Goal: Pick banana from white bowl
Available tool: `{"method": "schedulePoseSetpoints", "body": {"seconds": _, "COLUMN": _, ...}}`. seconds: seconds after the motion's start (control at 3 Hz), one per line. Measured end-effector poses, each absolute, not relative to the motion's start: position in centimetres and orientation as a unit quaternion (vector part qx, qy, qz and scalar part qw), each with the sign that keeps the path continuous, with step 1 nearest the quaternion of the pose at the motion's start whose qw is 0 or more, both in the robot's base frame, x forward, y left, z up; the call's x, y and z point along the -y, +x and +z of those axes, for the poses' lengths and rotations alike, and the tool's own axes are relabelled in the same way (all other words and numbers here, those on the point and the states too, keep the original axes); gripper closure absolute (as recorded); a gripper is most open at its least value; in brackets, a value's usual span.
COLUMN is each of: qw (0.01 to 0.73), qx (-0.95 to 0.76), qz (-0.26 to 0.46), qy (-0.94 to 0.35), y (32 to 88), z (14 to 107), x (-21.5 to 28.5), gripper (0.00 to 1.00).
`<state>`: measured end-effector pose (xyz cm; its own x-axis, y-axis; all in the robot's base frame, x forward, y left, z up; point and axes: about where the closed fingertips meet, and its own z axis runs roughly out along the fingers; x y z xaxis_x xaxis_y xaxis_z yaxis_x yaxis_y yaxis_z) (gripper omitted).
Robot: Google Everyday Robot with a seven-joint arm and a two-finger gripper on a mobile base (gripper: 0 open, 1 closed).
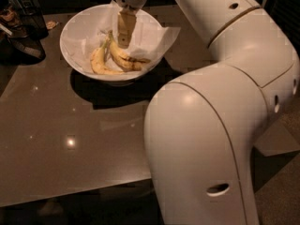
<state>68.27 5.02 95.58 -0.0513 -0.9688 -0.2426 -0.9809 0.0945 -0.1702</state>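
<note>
The white bowl [70, 43] with its crumpled paper liner stands at the back of the table. Two bananas lie in it. The banana [127, 60], longer, with dark brown streaks, lies right of centre, its greenish stem pointing up and left. A paler, shorter banana [97, 63] lies to its left. My gripper [123, 40] hangs straight down into the bowl from above, its tip just over the stem half of the streaked banana. It holds nothing that I can see.
A dark wire-mesh container [32, 17] and other dark objects [21, 43] stand at the table's far left. My white arm [220, 125] fills the right half of the view and hides that side of the brown table [70, 139].
</note>
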Motion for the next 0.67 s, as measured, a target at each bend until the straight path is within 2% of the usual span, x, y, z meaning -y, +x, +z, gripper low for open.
{"method": "schedulePoseSetpoints", "body": {"seconds": 0.67, "qw": 0.125, "qx": -0.738, "qz": 0.052, "qy": -0.661, "y": 68.8, "z": 92.6, "x": -5.7, "gripper": 0.30}}
